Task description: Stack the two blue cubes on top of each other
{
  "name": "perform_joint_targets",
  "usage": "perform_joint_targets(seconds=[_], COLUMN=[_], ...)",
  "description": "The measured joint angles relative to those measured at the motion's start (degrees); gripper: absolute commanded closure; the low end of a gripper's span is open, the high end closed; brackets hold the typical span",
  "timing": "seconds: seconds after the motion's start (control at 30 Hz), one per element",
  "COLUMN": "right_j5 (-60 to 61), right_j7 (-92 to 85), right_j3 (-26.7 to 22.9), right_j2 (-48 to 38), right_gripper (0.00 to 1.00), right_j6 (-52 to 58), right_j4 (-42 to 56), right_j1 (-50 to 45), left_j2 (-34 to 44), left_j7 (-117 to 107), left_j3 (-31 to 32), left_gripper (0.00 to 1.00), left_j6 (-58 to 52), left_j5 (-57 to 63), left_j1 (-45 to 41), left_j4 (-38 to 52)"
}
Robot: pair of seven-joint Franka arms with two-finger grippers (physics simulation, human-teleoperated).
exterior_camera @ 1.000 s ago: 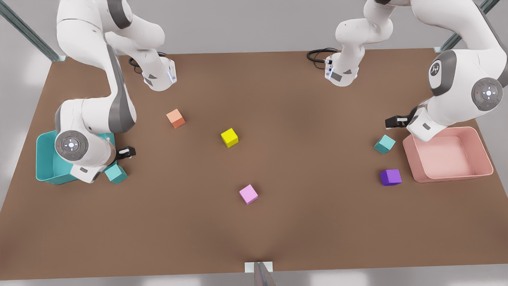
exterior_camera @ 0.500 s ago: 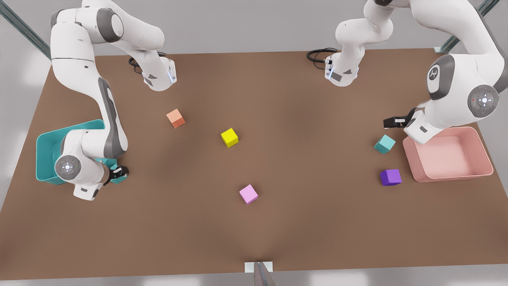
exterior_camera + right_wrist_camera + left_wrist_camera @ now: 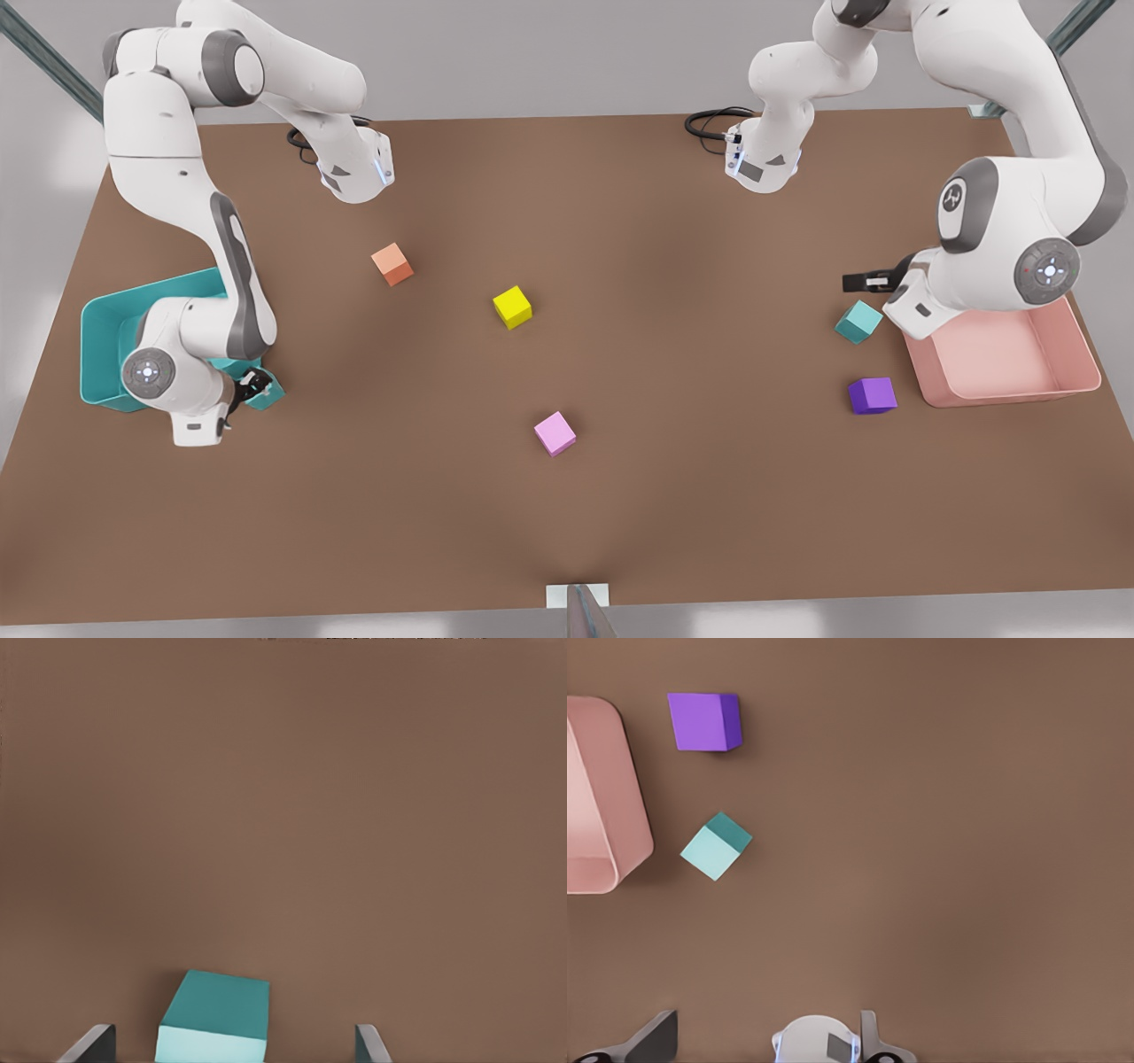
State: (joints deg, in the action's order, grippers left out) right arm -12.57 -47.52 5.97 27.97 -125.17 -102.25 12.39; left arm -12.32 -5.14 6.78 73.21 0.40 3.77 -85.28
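Broadly, we see the brown table [image 3: 567, 496] with a teal bin [image 3: 102, 346] and a pink bin [image 3: 1063, 372]. Our right gripper [image 3: 251, 387] is down beside the teal bin, fingers spread wide around one blue cube [image 3: 215, 1019], not pinching it. Our left gripper [image 3: 864, 282] hovers near the other blue cube [image 3: 858, 321], fingers spread, holding nothing.

One bin [image 3: 102, 354] at the front view's left, first cube [image 3: 269, 391] just beside it. Other bin [image 3: 1088, 377] at the right, second cube [image 3: 858, 321] and third cube [image 3: 873, 395] near.
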Motion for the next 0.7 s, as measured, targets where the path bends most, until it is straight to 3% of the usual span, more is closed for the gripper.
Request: perform_joint_targets(seconds=[0.7], right_j5=[5.3], right_j7=[-4.8], right_j3=[-1.5], right_j2=[-0.4], right_gripper=[0.00], right_j6=[1.1], right_j4=[-2.9], right_j1=[0.9], left_j2=[-0.4], left_j7=[-0.6], left_j3=[2.2], left_gripper=[0.00], left_j6=[-0.9], left_j5=[-1.0], left_j1=[-0.7], left_j4=[0.5])
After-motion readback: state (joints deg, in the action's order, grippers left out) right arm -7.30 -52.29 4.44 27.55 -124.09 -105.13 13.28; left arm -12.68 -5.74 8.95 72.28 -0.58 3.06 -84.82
